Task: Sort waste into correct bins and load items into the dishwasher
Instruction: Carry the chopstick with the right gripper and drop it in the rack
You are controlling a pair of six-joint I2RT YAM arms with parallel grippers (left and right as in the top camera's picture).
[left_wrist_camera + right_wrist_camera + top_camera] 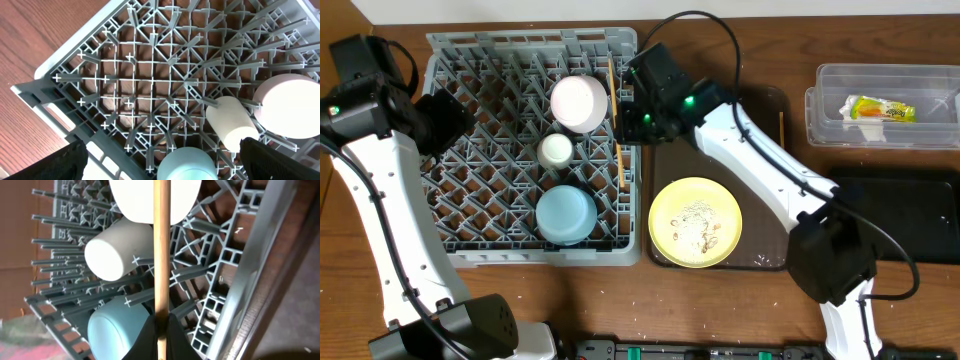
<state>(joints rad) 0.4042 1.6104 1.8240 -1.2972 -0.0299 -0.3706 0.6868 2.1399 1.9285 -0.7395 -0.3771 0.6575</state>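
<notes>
The grey dish rack holds a white bowl, a small white cup and a light blue bowl. My right gripper is over the rack's right wall, shut on a wooden chopstick; the jaws pinch it near its middle. My left gripper hangs open and empty over the rack's left side. The yellow plate carries rice crumbs. The snack packet lies in the clear tub. Crumpled white paper shows under the packet.
The plate sits on a dark brown tray, with a thin stick at the tray's right edge. The black bin lies at the right, below the clear tub. My right arm spans the tray.
</notes>
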